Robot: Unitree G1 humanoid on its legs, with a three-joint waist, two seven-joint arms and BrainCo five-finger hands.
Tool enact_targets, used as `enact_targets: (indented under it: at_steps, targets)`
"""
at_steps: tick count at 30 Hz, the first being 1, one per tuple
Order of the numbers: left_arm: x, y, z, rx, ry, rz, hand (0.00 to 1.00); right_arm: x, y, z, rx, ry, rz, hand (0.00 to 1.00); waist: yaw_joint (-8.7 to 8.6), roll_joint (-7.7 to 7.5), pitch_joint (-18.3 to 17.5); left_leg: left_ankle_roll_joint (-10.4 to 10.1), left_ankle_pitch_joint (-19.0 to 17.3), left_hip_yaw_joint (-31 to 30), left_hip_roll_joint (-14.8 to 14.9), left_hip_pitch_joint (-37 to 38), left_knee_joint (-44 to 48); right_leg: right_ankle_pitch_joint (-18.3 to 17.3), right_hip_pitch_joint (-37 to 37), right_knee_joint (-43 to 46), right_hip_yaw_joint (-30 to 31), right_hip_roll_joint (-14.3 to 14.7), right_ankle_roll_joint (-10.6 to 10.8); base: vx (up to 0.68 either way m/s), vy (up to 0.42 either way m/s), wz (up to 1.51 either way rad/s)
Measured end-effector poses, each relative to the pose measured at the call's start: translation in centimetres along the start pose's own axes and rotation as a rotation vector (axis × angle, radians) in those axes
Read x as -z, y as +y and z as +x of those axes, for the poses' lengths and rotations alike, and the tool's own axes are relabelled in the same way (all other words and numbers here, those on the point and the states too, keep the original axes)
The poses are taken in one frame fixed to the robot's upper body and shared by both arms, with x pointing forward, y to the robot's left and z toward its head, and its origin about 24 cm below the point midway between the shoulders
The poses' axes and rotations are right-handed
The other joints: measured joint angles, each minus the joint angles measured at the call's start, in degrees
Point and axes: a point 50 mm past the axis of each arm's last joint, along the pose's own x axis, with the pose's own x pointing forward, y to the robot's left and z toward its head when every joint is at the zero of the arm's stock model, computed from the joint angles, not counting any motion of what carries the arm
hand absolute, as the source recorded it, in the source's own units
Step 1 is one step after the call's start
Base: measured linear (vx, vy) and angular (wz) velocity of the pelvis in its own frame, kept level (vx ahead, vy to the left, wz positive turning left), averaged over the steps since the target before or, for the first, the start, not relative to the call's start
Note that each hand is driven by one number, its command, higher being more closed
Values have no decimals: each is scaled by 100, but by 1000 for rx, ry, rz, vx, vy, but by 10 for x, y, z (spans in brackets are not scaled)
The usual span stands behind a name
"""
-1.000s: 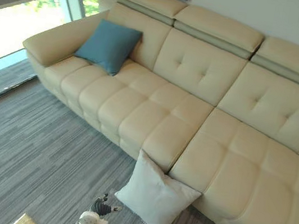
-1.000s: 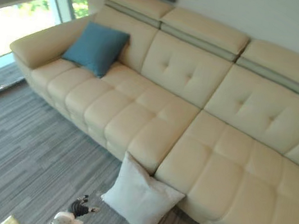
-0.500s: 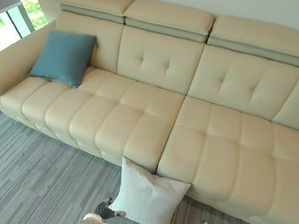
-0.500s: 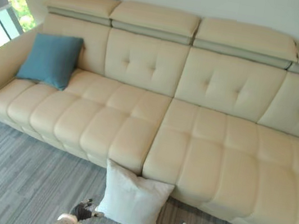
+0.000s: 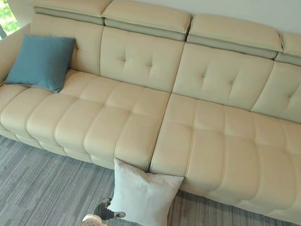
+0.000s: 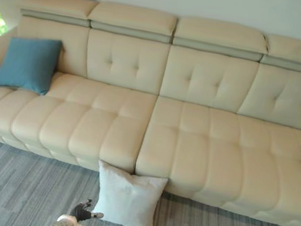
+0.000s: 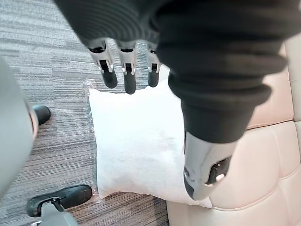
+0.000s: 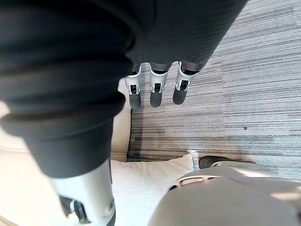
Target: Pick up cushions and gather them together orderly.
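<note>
Cushion location: the white cushion (image 5: 143, 195) leans on the sofa (image 5: 137, 122) front, on the floor (image 5: 24, 185), ahead of and between both hands. Left hand (image 7: 128, 77) is nearer, just beside its lower corner; right hand (image 8: 156, 92) sits slightly apart from the opposite corner. Both hands have fingers straight, loosely spread, holding nothing.

Dark ribbed covers on left hand (image 7: 128, 70) and right hand (image 8: 156, 92); silver fingers tipped black, chunky silver thumbs, possibly with small screws.
</note>
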Motion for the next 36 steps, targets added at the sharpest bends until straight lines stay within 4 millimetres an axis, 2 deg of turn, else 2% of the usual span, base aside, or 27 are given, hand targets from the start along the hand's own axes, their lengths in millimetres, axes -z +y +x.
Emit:
enact_targets:
  at_steps: [3,5,6,8,9,10,12,13,14,15,17,18,20,21,22,23,25,26,27,30,33,36]
  targets:
    - [-1,3,0,-11,-4,-2,0,-2,0,0,4,-5,5,0,12,-39,31,-22,15,40,-70,-81,-25,-127,-350,494,102,-103,7,-97,-1,-13]
    - [-6,10,2,-50,-21,-39,0,-11,2,3,15,-33,8,0,33,-182,105,1,-35,90,-160,-491,308,-375,-934,1171,191,-342,11,-169,-62,-2]
    - [-17,15,4,-76,-57,-62,0,-19,3,4,22,-63,17,0,35,-236,237,5,-202,78,-157,-864,761,-467,-1223,1433,186,-420,32,-270,-129,15]
    - [-40,25,7,-131,-130,-121,0,-45,4,8,33,-148,20,0,97,-177,625,-5,-685,20,117,-1805,2042,-612,-1801,1948,128,-407,-15,-307,-113,5]
    - [-59,36,9,-167,-186,-132,0,-62,5,11,48,-193,26,0,162,-186,819,-28,-951,-74,289,-2473,2812,-738,-2323,2431,71,-398,-68,-259,-83,2]
    - [-67,41,9,-184,-209,-137,0,-72,4,12,53,-219,29,0,172,-204,889,-11,-1021,-109,331,-2674,3014,-778,-2496,2580,52,-401,-96,-235,-87,13]
    - [-99,59,8,-239,-309,-163,0,-99,11,12,48,-307,64,0,238,-286,1156,-20,-1166,-188,482,-3279,3635,-888,-3024,3060,-6,-400,-149,-184,-92,14]
    - [-123,71,6,-276,-390,-200,0,-127,17,10,34,-388,95,0,247,-341,1311,-24,-1238,-262,579,-3747,4016,-945,-3433,3368,-41,-409,-192,-201,-104,8]
    - [-130,73,5,-286,-411,-208,0,-134,19,10,30,-408,97,0,257,-346,1336,-22,-1249,-274,622,-3887,4116,-951,-3565,3446,-50,-411,-201,-182,-87,7]
    - [-148,78,3,-297,-465,-237,0,-153,21,8,24,-461,109,0,267,-364,1409,-20,-1262,-308,670,-4236,4341,-954,-3879,3616,-59,-420,-207,-156,-55,4]
    - [-190,89,-5,-313,-588,-281,0,-203,28,0,3,-599,149,0,266,-376,1589,6,-1276,-416,717,-5017,4787,-974,-4603,4008,-71,-471,-257,-165,-36,9]
    - [-205,92,-8,-323,-628,-303,0,-220,30,-5,-6,-648,159,0,270,-382,1651,8,-1277,-436,727,-5276,4925,-980,-4851,4144,-73,-499,-278,-150,-17,9]
    - [-244,102,-21,-334,-744,-361,0,-266,39,-20,-46,-777,190,0,266,-371,1827,11,-1276,-492,816,-5948,5252,-963,-5466,4401,-112,-515,-325,-144,-17,3]
    - [-276,110,-37,-345,-848,-390,0,-305,44,-40,-74,-898,212,0,268,-380,1960,28,-1264,-559,847,-6499,5474,-952,-5988,4592,-126,-528,-347,-113,-18,3]
    - [-283,111,-40,-344,-869,-397,0,-312,45,-45,-77,-923,214,0,266,-380,1963,38,-1254,-569,851,-6634,5522,-940,-6120,4629,-127,-529,-366,-110,-28,4]
    - [-300,116,-50,-346,-924,-407,0,-330,45,-55,-80,-983,213,0,267,-384,1991,49,-1244,-576,889,-6976,5639,-923,-6454,4732,-127,-529,-396,-37,-23,-2]
    - [-340,129,-78,-356,-1060,-415,0,-381,39,-91,-91,-1146,242,0,269,-385,2085,60,-1237,-595,935,-7763,5919,-872,-7234,4965,-128,-556,-468,-20,-12,-6]
    - [-345,130,-82,-356,-1074,-414,0,-386,38,-95,-91,-1162,244,0,269,-385,2102,60,-1236,-597,935,-7827,5945,-862,-7306,4990,-129,-566,-484,0,0,0]
    - [-362,133,-95,-354,-1131,-413,0,-407,32,-113,-86,-1232,260,0,268,-373,2138,34,-1220,-637,937,-8158,6077,-846,-7616,5124,-141,-607,-509,27,20,5]
    - [-391,133,-120,-336,-1228,-420,0,-435,22,-142,-80,-1334,297,0,263,-363,2169,35,-1221,-733,918,-8683,6302,-833,-8081,5343,-182,-682,-533,24,37,10]
    - [-412,137,-144,-333,-1312,-416,0,-454,14,-165,-116,-1396,416,0,272,-359,2175,60,-1217,-777,894,-9066,6405,-836,-8423,5426,-189,-736,-528,-19,29,7]
    - [-421,142,-159,-345,-1370,-401,0,-463,8,-177,-134,-1420,491,0,279,-359,2175,122,-1185,-775,822,-9311,6383,-861,-8651,5422,-177,-797,-482,-48,21,11]
